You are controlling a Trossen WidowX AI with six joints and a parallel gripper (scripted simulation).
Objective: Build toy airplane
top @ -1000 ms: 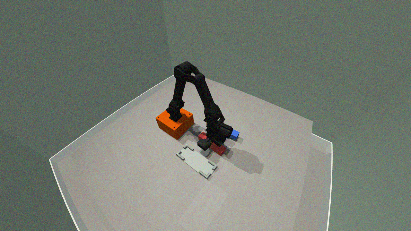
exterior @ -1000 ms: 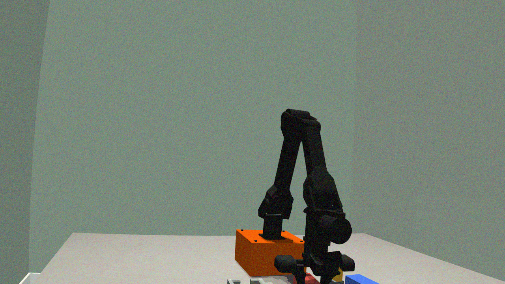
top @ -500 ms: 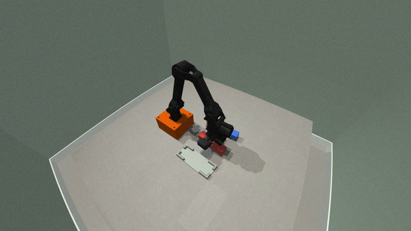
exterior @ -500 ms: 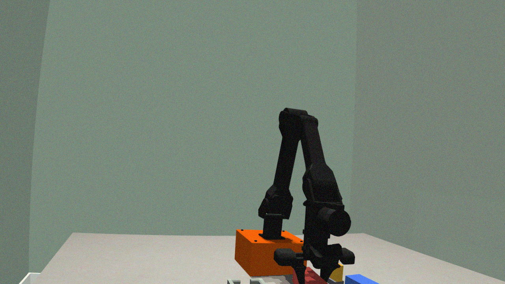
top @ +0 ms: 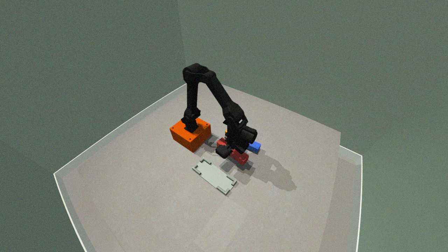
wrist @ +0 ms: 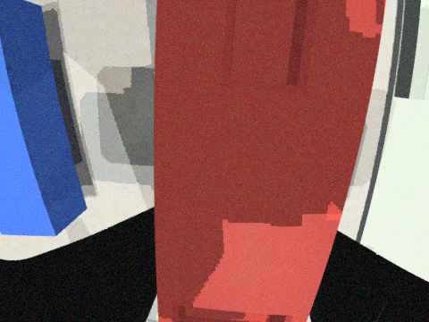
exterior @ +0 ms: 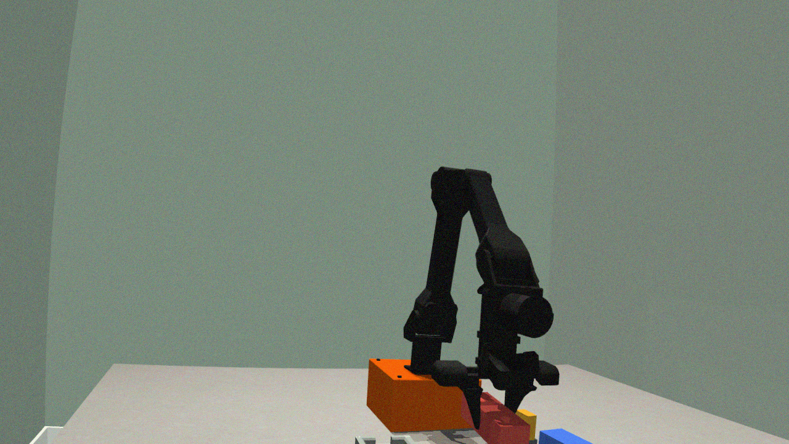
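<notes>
Red fills the space between my fingers: my gripper (top: 231,149) (exterior: 495,419) (wrist: 236,216) is closed on the fuselage (top: 239,156) (exterior: 505,425) (wrist: 259,134), one finger against each long side. I have it raised off the desk (top: 140,188) (exterior: 220,402) (wrist: 118,194), its shadow falling apart from it below, and brighter red patches of light lie across its top in the wrist view. It is not in the cradle; the pale jig (top: 214,175) (exterior: 359,439) (wrist: 402,179) lies flat on the desk to one side of it, near, with low raised walls at its corners and its bed bare. On the opposite side is the blue block (top: 254,146) (exterior: 563,436) (wrist: 45,134), near the fuselage but apart from it. A yellow piece (top: 225,132) (exterior: 527,422) shows behind my gripper, mostly hidden in the top view, so I cannot tell its full shape. Neither coloured piece is on the fuselage. Farther out, my black arm (top: 219,90) (exterior: 441,253) bends up and back down to its orange base (top: 180,138) (exterior: 413,406), which sits on the desk.
</notes>
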